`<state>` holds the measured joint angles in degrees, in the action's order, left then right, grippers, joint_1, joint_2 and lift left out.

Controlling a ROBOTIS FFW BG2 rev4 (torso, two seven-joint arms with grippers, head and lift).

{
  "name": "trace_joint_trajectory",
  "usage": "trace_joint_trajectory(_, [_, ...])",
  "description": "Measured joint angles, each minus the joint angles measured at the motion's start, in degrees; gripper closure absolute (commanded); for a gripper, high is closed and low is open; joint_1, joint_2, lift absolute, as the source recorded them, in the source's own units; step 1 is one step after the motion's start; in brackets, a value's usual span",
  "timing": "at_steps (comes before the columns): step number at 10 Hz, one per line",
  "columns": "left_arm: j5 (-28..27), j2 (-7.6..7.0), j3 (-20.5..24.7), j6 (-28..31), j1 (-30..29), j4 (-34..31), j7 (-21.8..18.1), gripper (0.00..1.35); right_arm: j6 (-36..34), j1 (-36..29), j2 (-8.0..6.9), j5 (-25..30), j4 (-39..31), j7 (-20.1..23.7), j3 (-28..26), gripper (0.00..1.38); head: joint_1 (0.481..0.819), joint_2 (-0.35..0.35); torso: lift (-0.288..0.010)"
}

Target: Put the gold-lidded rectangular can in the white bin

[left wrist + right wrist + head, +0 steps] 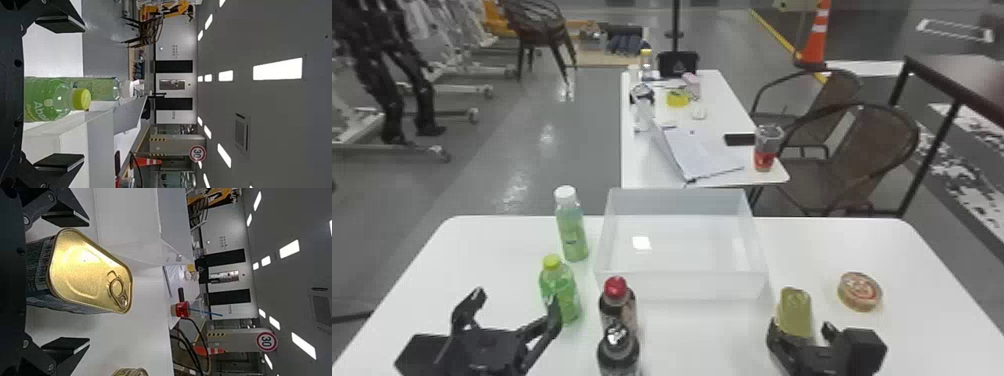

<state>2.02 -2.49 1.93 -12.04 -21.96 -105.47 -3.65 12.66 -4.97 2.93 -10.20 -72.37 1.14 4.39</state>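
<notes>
Two dark bottles point(618, 352) stand nearest, a stretch of white table point(697, 340) separating them from the upright can point(794, 311) at right. The right gripper point(800, 327) spreads its fingers wide around the can; at left, the left gripper point(514, 300), also wide, is near a green bottle point(559, 292). A round tin point(860, 291) sits right of the can; left and beyond, the bin point(682, 286) reaches toward the table's far edge. The can's gold, round-cornered lid bears a pull ring above dark, printed sides.

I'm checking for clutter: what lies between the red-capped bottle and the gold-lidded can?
In the head view, bare table lies between the red-capped bottle and the gold-lidded can, up to a finger of the right gripper.
</notes>
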Motion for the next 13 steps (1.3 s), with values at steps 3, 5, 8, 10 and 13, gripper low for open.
trace_joint_trajectory(3, [-0.2,0.29,0.2,0.0,0.0,0.1,-0.3,0.14,0.2,0.1,-0.09,0.0,0.2,-0.2,0.0,1.07,0.549,0.000,-0.100])
trace_joint_trajectory(5, [-0.2,0.30,0.2,0.0,0.0,0.1,-0.3,0.14,0.6,-0.4,-0.28,0.0,-0.3,-0.3,0.0,1.07,0.549,0.000,-0.100])
trace_joint_trajectory(8, [-0.2,0.33,0.2,0.2,0.0,0.2,-0.3,0.14,1.6,-3.3,-0.12,0.4,-6.0,-0.7,-0.1,1.07,0.549,0.000,-0.100])
trace_joint_trajectory(10, [-0.2,0.35,0.2,0.4,0.0,0.2,-0.4,0.14,-0.4,-7.8,1.18,0.0,-15.2,-1.1,-0.2,1.07,0.549,0.000,-0.100])
trace_joint_trajectory(13, [-0.3,0.29,0.3,0.4,0.0,0.4,-0.4,0.14,-8.6,-11.5,2.53,-2.7,-26.4,-1.4,-0.2,1.07,0.549,0.000,-0.100])
